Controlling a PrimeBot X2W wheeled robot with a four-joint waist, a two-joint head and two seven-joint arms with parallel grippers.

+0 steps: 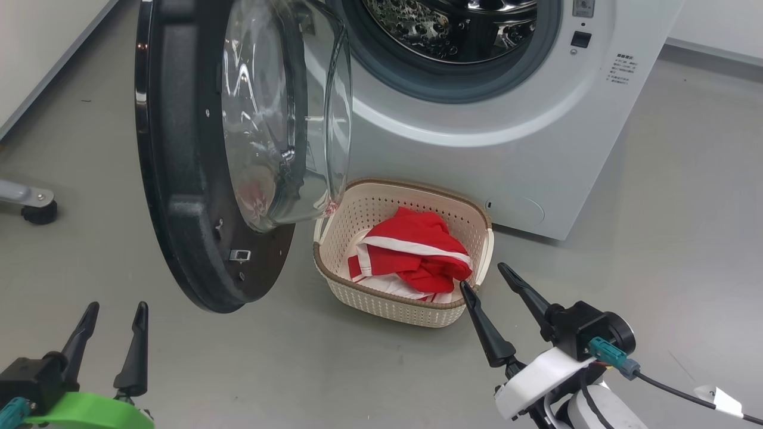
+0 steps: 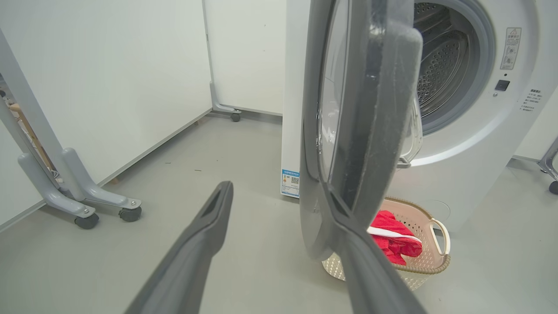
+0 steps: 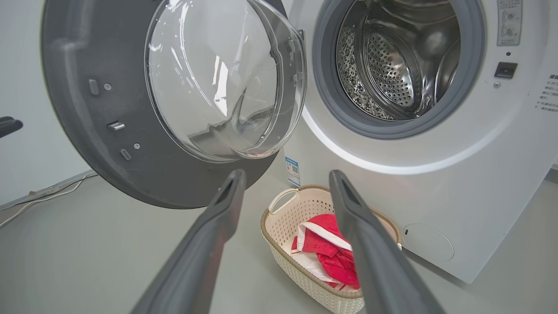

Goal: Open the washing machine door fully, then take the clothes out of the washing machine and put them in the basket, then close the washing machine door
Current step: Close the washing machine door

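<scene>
The washing machine (image 1: 536, 149) stands with its steel drum bare of cloth where it shows. The washing machine door (image 1: 197, 179) swings out wide to the left, glass bowl facing inward. Red and white clothes (image 1: 414, 253) lie in the cream basket (image 1: 387, 202) on the floor below the drum mouth. My right gripper (image 1: 483, 277) is open, its fingertips just beside the basket's near right corner, nothing between them. Open too, my left gripper (image 1: 116, 310) sits low at the left, short of the door's rim. From the left wrist the door (image 2: 362, 109) shows edge-on; from the right wrist the basket (image 3: 279, 218) lies beyond my fingers.
A white partition on castor feet (image 2: 83, 205) stands to the left of the machine. Another castor foot (image 1: 33, 205) shows at the left in the head view. Grey floor (image 1: 298, 369) spreads in front of the basket. A cable (image 1: 685, 393) trails from my right wrist.
</scene>
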